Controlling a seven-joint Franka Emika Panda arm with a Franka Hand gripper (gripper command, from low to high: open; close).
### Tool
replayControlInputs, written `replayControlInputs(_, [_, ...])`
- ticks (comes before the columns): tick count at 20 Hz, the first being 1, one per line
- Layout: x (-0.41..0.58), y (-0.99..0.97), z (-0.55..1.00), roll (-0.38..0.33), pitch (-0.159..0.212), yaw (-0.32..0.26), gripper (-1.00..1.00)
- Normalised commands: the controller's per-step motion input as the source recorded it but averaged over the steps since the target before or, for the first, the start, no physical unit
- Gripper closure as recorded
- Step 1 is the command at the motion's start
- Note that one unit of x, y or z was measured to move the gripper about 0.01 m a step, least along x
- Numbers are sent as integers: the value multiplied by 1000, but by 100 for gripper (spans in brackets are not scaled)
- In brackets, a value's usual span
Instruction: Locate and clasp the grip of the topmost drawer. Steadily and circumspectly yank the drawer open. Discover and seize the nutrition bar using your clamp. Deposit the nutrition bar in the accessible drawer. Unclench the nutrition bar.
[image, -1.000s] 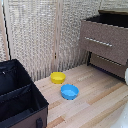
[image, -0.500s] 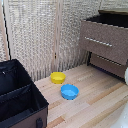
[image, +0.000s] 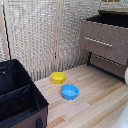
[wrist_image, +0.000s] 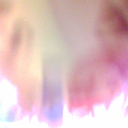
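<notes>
In the exterior view the dark dresser stands at the right. Its topmost drawer (image: 102, 35) has a grey-brown front and a silver bar handle (image: 105, 42). The front juts out ahead of the lower drawer (image: 107, 64), and a dark hollow shows behind its upper edge. The nutrition bar is out of view. The clamp shows in neither view. A white rounded shape (image: 126, 75) at the exterior view's right edge may be part of the arm. The wrist view is only a pink, cream and white blur with a bluish smear (wrist_image: 52, 102), and nothing in it can be made out.
On the light wooden floor lie a yellow bowl (image: 58, 77) and a blue bowl (image: 69, 91), close together near the middle. A black open box (image: 17, 97) fills the exterior view's lower left. A pale slatted screen (image: 45, 35) closes off the back.
</notes>
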Motion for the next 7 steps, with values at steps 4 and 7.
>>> replayControlInputs(4, [56,61,64,-23,69,26,-100])
replayControlInputs(7, [59,47,58,-6,47,0,-100])
